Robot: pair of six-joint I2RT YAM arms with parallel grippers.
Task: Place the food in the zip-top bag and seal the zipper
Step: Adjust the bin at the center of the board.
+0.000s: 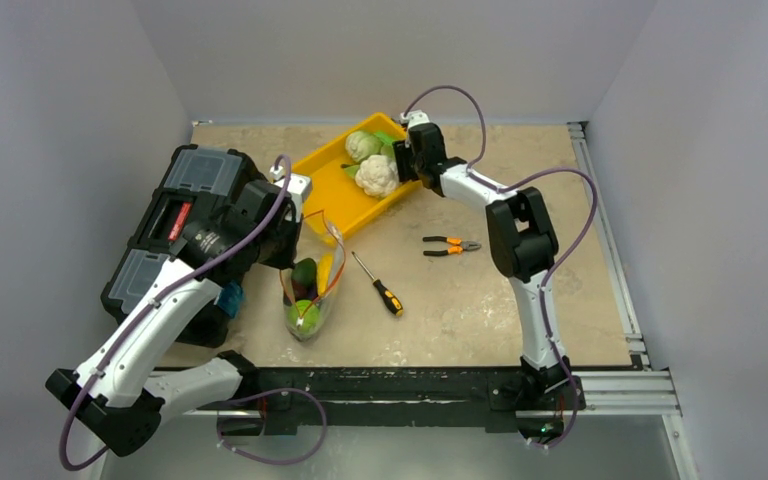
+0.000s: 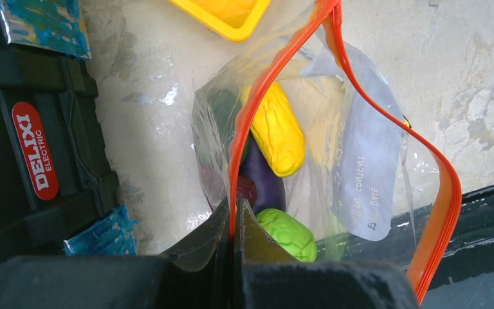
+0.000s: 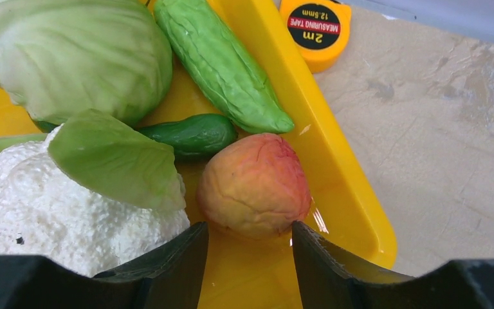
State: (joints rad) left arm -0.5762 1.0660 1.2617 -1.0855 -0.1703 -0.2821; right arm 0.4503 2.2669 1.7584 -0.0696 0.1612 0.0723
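over the tray [image 1: 332, 185] my right gripper [image 3: 247, 225] gapes at one orange-red fruit [image 3: 254, 187]; left gripper [image 2: 235, 206] pinches the zipper [image 2: 264, 84], bag [image 2: 366, 161] running near-to-far, mouth up.

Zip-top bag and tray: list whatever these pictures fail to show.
Left wrist view: the left gripper covers part of the zip-top bag; corn hides part of the eggplant.
Right wrist view: cabbage cut off by the edge; unclear whether the right gripper touches the orange-red fruit.

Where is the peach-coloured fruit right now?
In the right wrist view, the fruit lies in the yellow tray near its right-hand rim, beside the cauliflower and just ahead of the open right gripper.
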